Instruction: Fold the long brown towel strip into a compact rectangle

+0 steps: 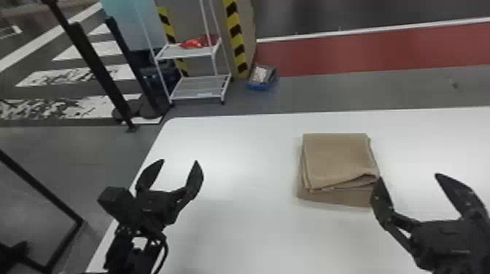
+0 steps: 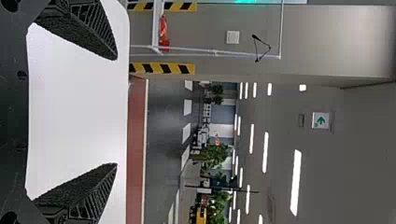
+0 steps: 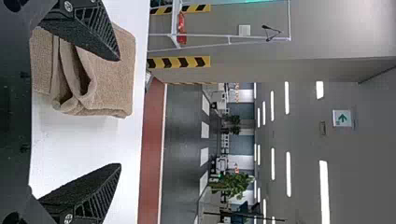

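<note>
The folded, rectangular brown towel (image 1: pixel 337 158) is resting on the flat white table (image 1: pixel 251 222), the black two-fingered right gripper (image 1: pixel 408 176) is hovering near the towel's right side, fingers spread, and the black left gripper (image 1: pixel 180 160) is hovering well left of the towel, fingers likewise parted.

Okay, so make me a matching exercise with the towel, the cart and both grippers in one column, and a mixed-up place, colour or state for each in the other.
Things:
1. towel
2. cart
3. left gripper
4. right gripper

Places, colours or states:
A. open, well to the left of the towel
B. brown, folded in layers
C. open, with one finger close to the towel
D. white, standing beyond the table

Right pairs: 1-B, 2-D, 3-A, 4-C
</note>
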You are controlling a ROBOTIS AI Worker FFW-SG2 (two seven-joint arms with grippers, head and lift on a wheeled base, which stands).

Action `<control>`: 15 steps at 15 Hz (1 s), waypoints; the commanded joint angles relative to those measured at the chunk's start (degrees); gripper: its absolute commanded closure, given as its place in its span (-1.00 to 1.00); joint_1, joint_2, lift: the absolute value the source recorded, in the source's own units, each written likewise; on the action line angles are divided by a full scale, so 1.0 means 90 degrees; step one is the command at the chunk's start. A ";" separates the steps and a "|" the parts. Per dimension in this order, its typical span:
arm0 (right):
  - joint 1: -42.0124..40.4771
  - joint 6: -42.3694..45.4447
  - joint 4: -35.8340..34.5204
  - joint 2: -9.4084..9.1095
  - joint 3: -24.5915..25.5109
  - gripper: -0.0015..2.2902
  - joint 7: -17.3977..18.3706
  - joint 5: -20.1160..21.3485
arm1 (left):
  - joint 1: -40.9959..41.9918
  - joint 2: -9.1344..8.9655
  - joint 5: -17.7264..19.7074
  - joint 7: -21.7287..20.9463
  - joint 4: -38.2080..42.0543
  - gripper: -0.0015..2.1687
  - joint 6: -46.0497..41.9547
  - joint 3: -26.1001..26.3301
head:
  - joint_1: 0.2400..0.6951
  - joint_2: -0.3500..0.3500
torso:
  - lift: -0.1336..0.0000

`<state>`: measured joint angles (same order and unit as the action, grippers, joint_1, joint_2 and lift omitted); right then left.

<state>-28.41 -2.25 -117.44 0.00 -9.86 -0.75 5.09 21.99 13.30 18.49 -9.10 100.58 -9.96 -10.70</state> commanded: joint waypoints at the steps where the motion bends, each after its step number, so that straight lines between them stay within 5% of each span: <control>1: -0.0007 0.0000 0.0002 -0.0006 -0.0027 -0.93 0.0025 0.0000 | -0.0011 0.0026 -0.0014 0.0015 0.0006 -0.94 0.0008 0.0036 | 1.00 0.78 | -0.87; 15: -0.0046 0.0156 0.0002 -0.0006 -0.0076 -0.92 0.0084 -0.0039 | 0.0008 -0.0013 -0.0014 0.0044 0.0104 -0.94 -0.0011 0.0017 | 1.00 0.78 | -0.87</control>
<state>-28.72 -1.26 -117.42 0.00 -10.47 0.00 4.74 22.06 13.18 18.34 -8.70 101.51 -10.04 -10.52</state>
